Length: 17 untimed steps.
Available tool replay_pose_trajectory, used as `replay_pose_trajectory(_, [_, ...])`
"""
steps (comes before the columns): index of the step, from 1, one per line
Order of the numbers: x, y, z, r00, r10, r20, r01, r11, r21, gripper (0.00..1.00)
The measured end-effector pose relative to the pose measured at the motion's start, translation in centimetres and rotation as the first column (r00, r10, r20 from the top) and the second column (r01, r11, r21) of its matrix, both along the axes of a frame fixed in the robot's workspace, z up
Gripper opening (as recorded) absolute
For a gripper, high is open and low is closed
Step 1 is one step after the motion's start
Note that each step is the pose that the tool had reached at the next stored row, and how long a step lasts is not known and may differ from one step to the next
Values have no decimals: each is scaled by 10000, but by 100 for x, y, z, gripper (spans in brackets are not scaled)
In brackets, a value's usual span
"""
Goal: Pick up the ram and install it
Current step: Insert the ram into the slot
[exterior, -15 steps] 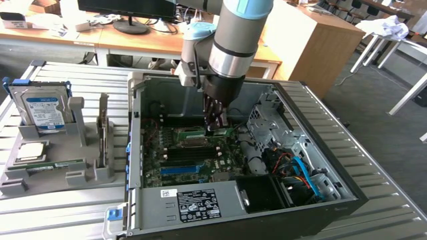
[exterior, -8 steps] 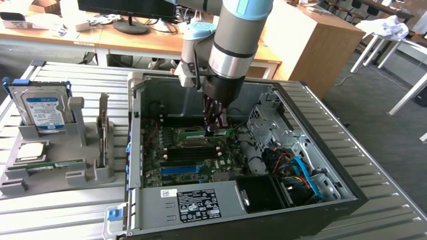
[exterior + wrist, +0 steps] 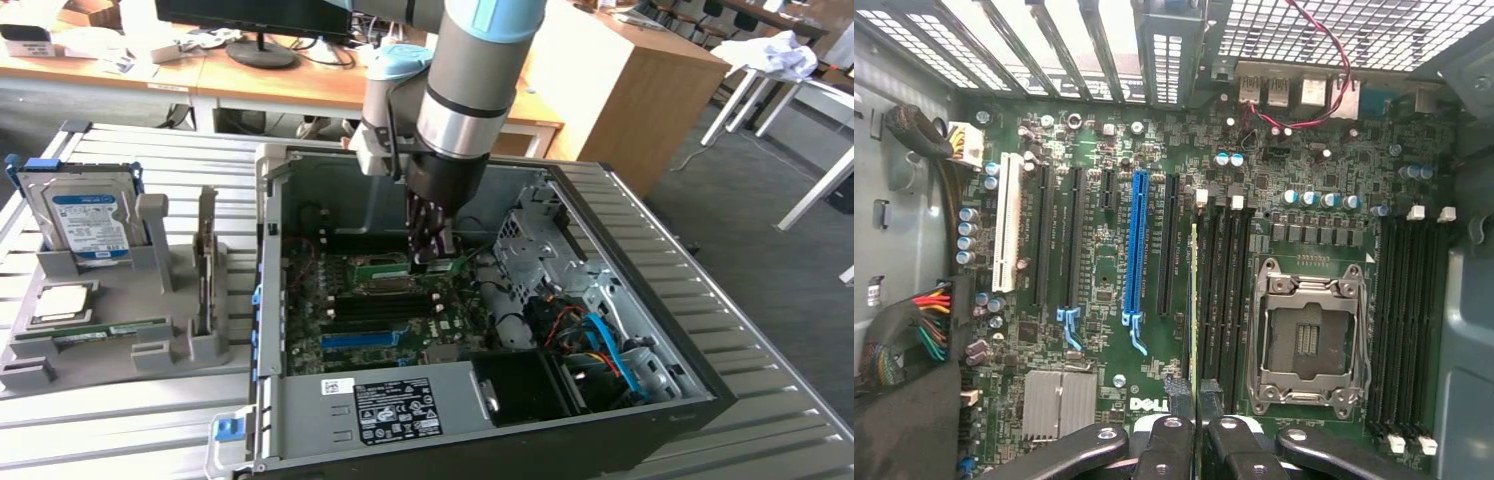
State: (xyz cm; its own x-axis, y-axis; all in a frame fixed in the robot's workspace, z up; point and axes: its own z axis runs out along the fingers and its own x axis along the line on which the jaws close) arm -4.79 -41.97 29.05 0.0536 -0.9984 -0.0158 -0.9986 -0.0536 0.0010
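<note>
My gripper (image 3: 430,262) hangs inside the open computer case (image 3: 274,300), low over the motherboard (image 3: 387,320). In the wrist view the gripper (image 3: 1195,402) is shut on the ram (image 3: 1195,300), a thin green stick seen edge-on between the two dark fingertips (image 3: 1177,392). The ram runs lengthwise along the outermost of the black memory slots (image 3: 1220,290) beside the empty processor socket (image 3: 1309,340). I cannot tell whether it touches the slot or is seated in it.
A grey holder (image 3: 174,350) on the exterior view's left carries a blue-labelled hard drive (image 3: 87,222), a square silver chip (image 3: 60,302) and a green strip (image 3: 114,330). A blue expansion slot (image 3: 1137,250), a second slot bank (image 3: 1409,320), cables (image 3: 601,345) and the drive cage (image 3: 527,245) crowd the case.
</note>
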Motion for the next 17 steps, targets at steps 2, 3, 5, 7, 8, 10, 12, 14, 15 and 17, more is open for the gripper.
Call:
replay_pose_trajectory(2, [0, 0, -5, 10000, 0, 0, 0, 10000, 0, 13])
replay_pose_trajectory(3, [0, 0, -7, 10000, 0, 0, 0, 10000, 0, 13])
replay_pose_trajectory(5, [0, 0, -11, 10000, 0, 0, 0, 10000, 0, 13])
replay_pose_trajectory(7, [0, 0, -20, 10000, 0, 2, 0, 10000, 2, 13])
replay_pose_trajectory(8, [0, 0, -24, 10000, 0, 1, 0, 10000, 0, 13])
replay_pose_trajectory(10, [0, 0, -32, 10000, 0, 1, 0, 10000, -2, 13])
replay_pose_trajectory(12, [0, 0, -42, 10000, -1, 0, 1, 10000, -3, 13])
replay_pose_trajectory(14, [-1, 0, -51, 10000, 0, 0, 0, 10000, -3, 13])
replay_pose_trajectory(15, [-1, 0, -58, 10000, -1, 0, 1, 10000, -3, 13])
replay_pose_trajectory(17, [-3, 0, -73, 10000, -3, 0, 3, 10000, -3, 13])
